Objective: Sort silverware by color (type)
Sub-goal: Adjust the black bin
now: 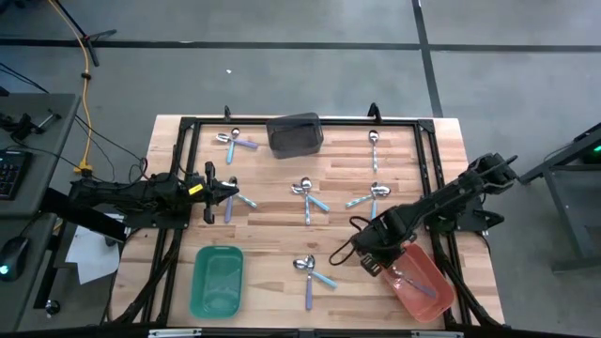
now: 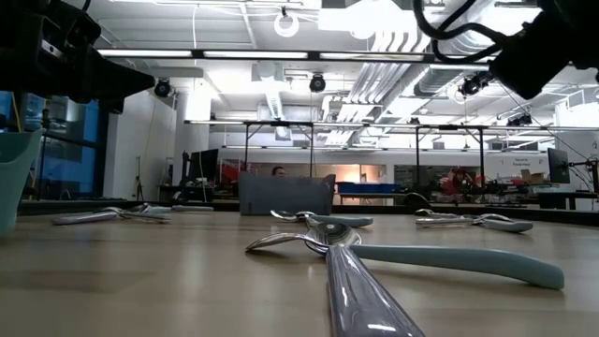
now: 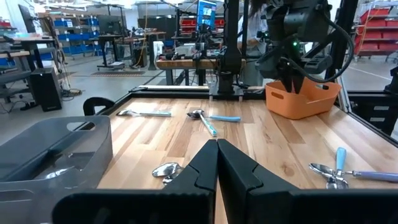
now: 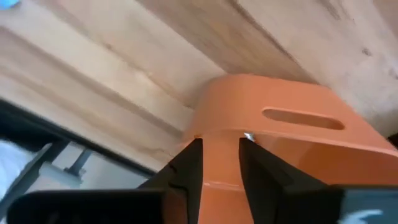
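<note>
**A:** Several small clusters of spoons lie spread over the wooden table point(image 1: 282, 216): one by the far left corner point(image 1: 235, 141), one near the left gripper point(image 1: 235, 195), one at the middle point(image 1: 308, 192), a single spoon far right point(image 1: 374, 141), a group right of centre point(image 1: 369, 195) and a pair at the near edge point(image 1: 310, 272). One lavender-handled spoon point(image 1: 413, 282) already lies inside the red bin point(image 1: 434, 302).

**B:** And the right gripper point(image 1: 383, 255)?

**A:** It hangs over the red bin's rim. Its fingers point(image 4: 186, 168) stand slightly apart with a small shiny tip between them, though whether they grip anything cannot be told.

**B:** The left gripper point(image 1: 228, 189)?

**A:** It is held well above the left side of the table, fingers point(image 3: 202, 168) pressed together with nothing between them, a spoon bowl point(image 3: 166, 170) just beside their tips.

**B:** The other bins?

**A:** The green bin point(image 1: 217, 280) stands at the near left, and the dark grey bin point(image 1: 295, 133) at the far middle.
</note>
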You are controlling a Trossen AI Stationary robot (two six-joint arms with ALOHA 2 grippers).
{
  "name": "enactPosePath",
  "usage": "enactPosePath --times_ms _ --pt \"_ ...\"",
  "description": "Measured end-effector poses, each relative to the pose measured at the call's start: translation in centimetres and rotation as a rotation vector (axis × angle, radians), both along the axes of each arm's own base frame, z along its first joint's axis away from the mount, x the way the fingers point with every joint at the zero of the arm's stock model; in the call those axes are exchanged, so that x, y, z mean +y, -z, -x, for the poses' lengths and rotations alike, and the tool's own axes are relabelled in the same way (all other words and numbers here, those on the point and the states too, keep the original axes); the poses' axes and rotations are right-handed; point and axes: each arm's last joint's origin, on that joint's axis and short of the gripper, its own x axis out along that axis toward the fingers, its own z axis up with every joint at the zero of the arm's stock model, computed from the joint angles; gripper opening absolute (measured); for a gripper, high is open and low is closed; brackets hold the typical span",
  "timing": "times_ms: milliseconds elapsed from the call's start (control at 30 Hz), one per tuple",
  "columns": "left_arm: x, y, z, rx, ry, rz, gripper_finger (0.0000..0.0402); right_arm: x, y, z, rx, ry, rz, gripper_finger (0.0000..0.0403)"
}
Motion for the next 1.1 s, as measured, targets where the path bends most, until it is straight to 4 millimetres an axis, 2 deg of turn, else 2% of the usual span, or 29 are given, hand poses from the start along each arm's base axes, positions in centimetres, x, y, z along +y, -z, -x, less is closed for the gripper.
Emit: enactPosePath --times_ms 100,267,367,433,567,700,867,1000,1100 --pt "0.0 0.0 0.0 0.001 0.0 -0.008 0.0003 -0.2 -0.5 -0.4 -0.033 -0.033 -0.015 0.0077" --pt "0.0 0.0 0.0 0.004 0.0 -0.008 0.0003 -0.7 -3.3 -1.9 -0.17 -0.118 0.019 0.0009" --pt "0.0 0.2 -0.2 0.028 0.001 -0.01 0.0003 -1.6 -5.5 -3.3 -0.324 -0.19 0.086 0.0011" --pt "0.0 0.4 -0.3 0.055 0.0 -0.012 0.0003 -3.1 -6.5 -4.3 -0.409 -0.223 0.173 0.0007" --pt "0.0 0.9 -0.7 0.111 -0.001 -0.006 0.0003 -8.0 -6.9 -6.0 -0.493 -0.239 0.352 0.0003" --pt "0.0 0.9 -1.1 0.117 -0.015 -0.007 0.0003 -14.4 -7.2 -7.1 -0.556 -0.207 0.538 0.0001" --pt "0.1 0.8 -1.4 0.102 -0.053 -0.011 0.0003 -21.8 -8.2 -8.4 -0.753 -0.241 0.744 0.0" --pt "0.1 0.8 -1.4 0.106 -0.057 -0.005 0.0003 -26.8 -7.3 -9.4 -0.847 -0.287 0.815 0.0" --pt "0.1 0.9 -1.5 0.111 -0.059 0.008 0.0003 -29.8 -6.1 -10.3 -0.796 -0.315 0.819 0.0"
